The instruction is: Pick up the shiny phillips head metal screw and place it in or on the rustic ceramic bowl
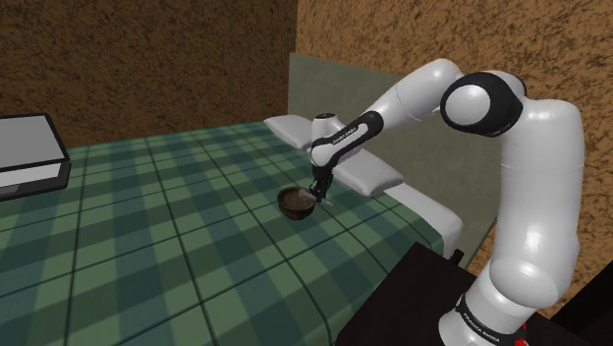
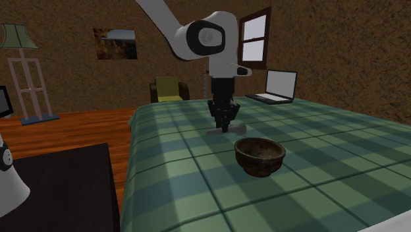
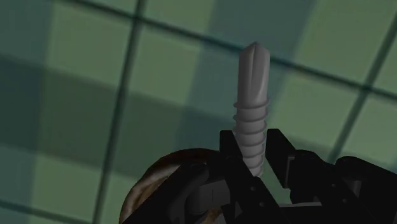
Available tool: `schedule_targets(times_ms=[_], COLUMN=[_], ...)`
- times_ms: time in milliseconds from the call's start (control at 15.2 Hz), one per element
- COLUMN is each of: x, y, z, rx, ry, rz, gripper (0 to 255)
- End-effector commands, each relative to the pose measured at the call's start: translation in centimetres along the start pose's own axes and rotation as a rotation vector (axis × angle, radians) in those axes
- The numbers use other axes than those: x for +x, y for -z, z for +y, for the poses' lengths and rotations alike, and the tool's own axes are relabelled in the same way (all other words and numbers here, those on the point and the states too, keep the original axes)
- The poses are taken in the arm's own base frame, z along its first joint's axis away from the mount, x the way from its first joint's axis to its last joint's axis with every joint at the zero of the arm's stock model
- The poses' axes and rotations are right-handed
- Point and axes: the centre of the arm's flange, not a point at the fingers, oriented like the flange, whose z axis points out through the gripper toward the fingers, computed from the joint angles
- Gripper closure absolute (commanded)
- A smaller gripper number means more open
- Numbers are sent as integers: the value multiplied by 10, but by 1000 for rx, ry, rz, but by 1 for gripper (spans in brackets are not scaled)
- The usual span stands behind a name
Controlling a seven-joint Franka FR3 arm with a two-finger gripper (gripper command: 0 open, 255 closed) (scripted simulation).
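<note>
A grey metal screw with a fluted, pointed tip is clasped by its threaded shank in my black gripper, which is shut on it. Seen from the second exterior view, the gripper points straight down and the screw lies level, close over the green plaid bedspread. A dark brown bowl stands upright on the bed a short way from the gripper. The shoulder view has the gripper right beside that bowl. The bowl's rim peeks out behind my fingers.
Two white pillows lie at the bed's head, close behind the gripper. An open laptop rests on the bed's far side. The dark stand borders the bed. An armchair and a floor lamp stand on the wooden floor.
</note>
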Motion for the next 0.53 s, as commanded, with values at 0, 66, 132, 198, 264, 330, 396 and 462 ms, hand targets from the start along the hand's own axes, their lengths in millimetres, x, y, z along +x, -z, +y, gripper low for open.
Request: schedule_targets(times_ms=[0,66,132,198,264,330,396,462], x=[27,39,52,64,76,89,101,113], y=[1,1,2,2,3,3,3,4], z=[9,14,18,23,28,33,37,42], rx=[0,0,0,0,0,0,0,0], ry=[0,0,0,0,0,0,0,0], rz=[0,0,0,0,0,0,0,0], gripper=[255,255,255,255,255,255,255,255])
